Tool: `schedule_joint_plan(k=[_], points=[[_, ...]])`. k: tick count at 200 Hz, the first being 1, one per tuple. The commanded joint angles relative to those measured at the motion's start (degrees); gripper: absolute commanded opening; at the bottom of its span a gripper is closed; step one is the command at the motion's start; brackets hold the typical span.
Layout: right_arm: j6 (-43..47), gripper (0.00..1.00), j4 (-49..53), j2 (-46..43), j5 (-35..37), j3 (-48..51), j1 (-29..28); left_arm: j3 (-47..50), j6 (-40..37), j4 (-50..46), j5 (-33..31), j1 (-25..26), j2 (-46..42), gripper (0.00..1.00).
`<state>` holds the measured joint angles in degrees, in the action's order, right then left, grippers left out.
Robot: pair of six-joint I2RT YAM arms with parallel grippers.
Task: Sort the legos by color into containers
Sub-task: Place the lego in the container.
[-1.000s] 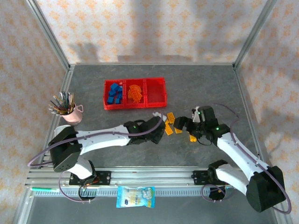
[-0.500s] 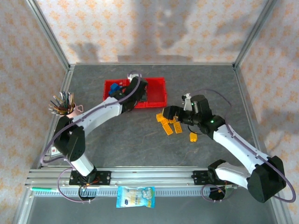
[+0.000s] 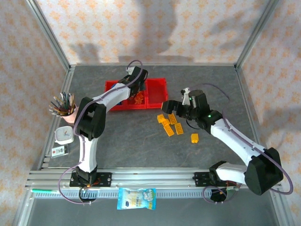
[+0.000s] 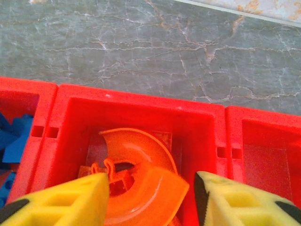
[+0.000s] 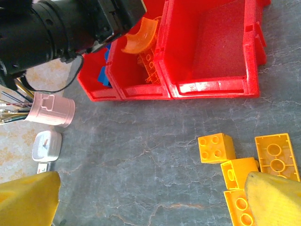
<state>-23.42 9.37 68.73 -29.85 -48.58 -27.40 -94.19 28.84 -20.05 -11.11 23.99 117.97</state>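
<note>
My left gripper hovers over the middle compartment of the red tray, jaws parted. An orange curved lego sits between the fingers, with a gap to the right finger; in the right wrist view this orange arc is just under that gripper. More orange legos lie below and blue legos fill the left compartment. My right gripper is open wide and empty beside several yellow legos. One more yellow brick lies apart. The right compartment holds nothing.
A pink cup of pens stands at the left, with a white timer and a small card in front of it. A snack packet lies beyond the near rail. Metal frame posts rise at the table's back corners.
The left arm swung from the table's middle up to the tray with the orange arc, and its jaws have parted. The right gripper shifted left and farther back, above the yellow legos.
</note>
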Motion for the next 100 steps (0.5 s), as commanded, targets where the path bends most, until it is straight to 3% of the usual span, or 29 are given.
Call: schedule_joint_plan(k=[1,43,100], points=[[1.84,1.00,0.17,-0.08,2.00,-1.61,-0.29,-2.12,-0.54,-2.06,-1.89,0.18,-2.77,0.56],[2.15,1.00,4.77,-0.72,6.06,-1.36,-0.24,5.34,2.29,-5.24,3.49,2.01,-11.97,0.59],[0.37,1.00,6.84,-2.64,4.36,4.11,3.72,14.99,13.83,-12.30,5.11,12.56,-20.40,0.64]])
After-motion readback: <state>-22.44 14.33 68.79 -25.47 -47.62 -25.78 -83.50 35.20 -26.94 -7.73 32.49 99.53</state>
